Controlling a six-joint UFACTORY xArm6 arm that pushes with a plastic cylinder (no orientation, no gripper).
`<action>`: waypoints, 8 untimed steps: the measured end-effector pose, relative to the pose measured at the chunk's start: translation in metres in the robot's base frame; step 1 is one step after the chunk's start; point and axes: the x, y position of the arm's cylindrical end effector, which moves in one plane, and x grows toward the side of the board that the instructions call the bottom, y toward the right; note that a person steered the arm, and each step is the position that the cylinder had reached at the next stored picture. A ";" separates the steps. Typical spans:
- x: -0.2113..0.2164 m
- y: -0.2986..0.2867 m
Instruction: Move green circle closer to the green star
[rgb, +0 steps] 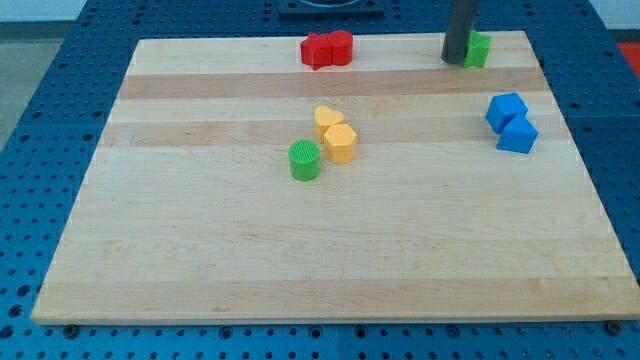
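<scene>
While my tip (455, 60) — a bare rod, nothing clamped — touches the green star (478, 49), the green circle (305, 160) lies far toward the view's lower left.

Wooden board (200, 260) with coloured blocks (340, 143)

My tip (455, 60) touches the star (478, 49) at the board's (200, 270) top-right corner; the circle (305, 160) sits mid-board, just left of 2 touching blocks (337, 134).

**Rod at the view's top right**

The dark rod enters from the view's top edge and stands nearly upright. My tip (455, 60) rests at board height near the far edge, right of centre. No other arm part is visible.
</scene>
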 end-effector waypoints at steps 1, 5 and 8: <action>0.011 -0.032; 0.063 -0.186; 0.112 -0.302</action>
